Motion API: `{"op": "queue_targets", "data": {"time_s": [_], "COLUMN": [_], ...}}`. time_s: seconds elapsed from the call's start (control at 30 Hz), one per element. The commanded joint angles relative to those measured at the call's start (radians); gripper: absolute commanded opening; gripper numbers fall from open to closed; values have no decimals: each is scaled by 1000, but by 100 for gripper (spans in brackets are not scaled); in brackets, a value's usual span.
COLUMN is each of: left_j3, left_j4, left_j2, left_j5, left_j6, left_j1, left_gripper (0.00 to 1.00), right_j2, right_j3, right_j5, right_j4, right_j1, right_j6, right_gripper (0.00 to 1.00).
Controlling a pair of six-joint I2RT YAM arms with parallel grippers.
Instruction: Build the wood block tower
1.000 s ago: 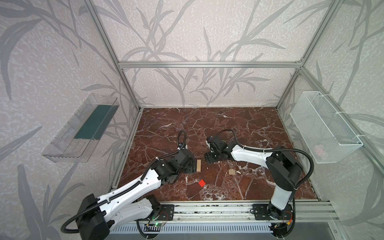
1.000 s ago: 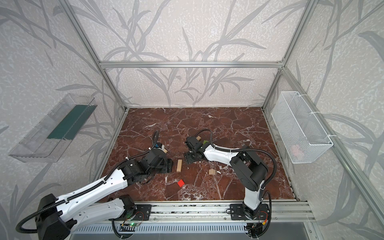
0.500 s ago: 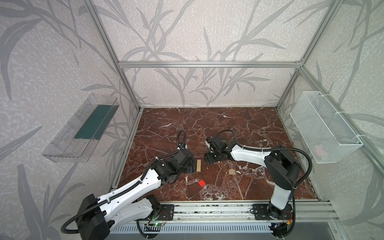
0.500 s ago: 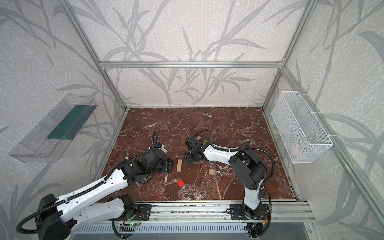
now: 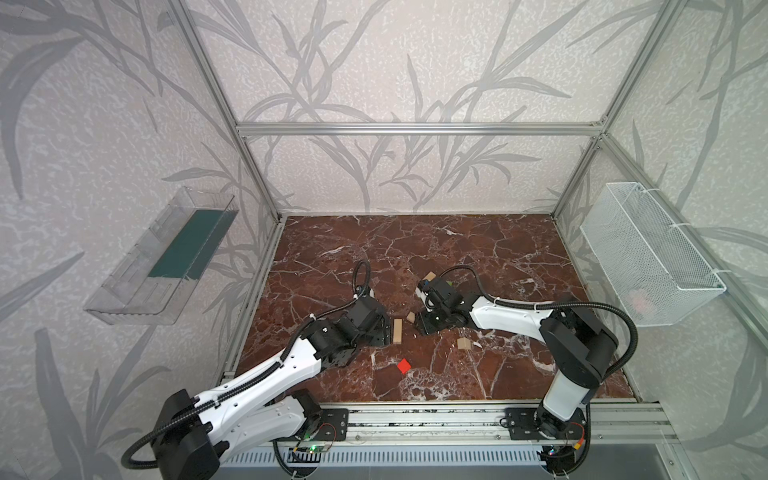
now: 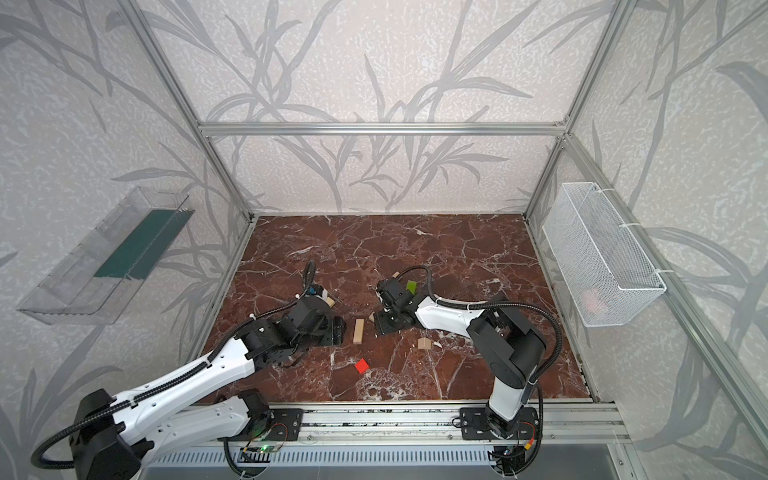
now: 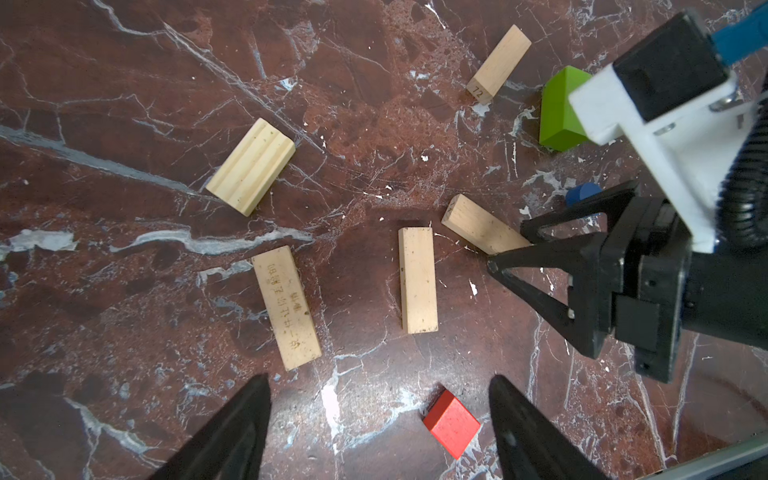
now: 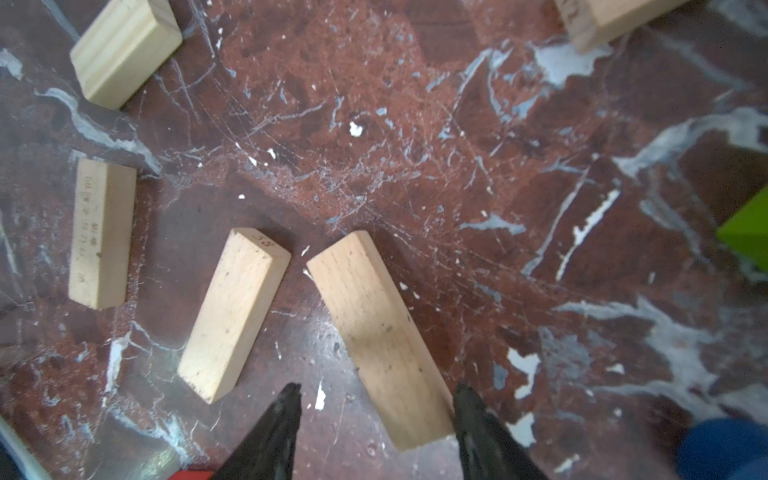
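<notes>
Marble floor (image 5: pixel 457 249), blocks (image 7: pixel 417 280) scattered flat mid-floor. Left gripper (image 7: pixel 378 386) wide apart, empty. Right gripper (image 8: pixel 376 395) apart, straddling near end of a plank (image 8: pixel 365 320); plank's long axis runs out ahead of the fingers. Red cube (image 7: pixel 451 422) loose. Blue piece (image 7: pixel 582 193) half hidden behind an arm.

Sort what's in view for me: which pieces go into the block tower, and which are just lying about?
For the tower: five pale planks, pale pointed piece, green block, blue piece, red cube.
Lying about: clear wall tray, white wire basket with something pink inside.
</notes>
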Motion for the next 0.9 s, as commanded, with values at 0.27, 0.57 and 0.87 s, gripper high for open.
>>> {"op": "queue_targets", "data": {"time_s": [0.27,0.57,0.87], "left_j3": [-15,-5,16], "left_j4": [8,13,47], "left_j2": [-7,-6,31], "left_j5": [4,13,21], "left_j6": [-10,-11,-12], "left_j1": [13,17,27], "left_gripper": [81,83,83], "right_j2": [-81,-120,-44], "right_j3": [-75,-54,12], "right_j5": [-66,-59,-104], "right_j4": [108,70,43], "right_j1": [40,10,-53], "right_j6": [126,157,111], "right_gripper": [53,52,47]}}
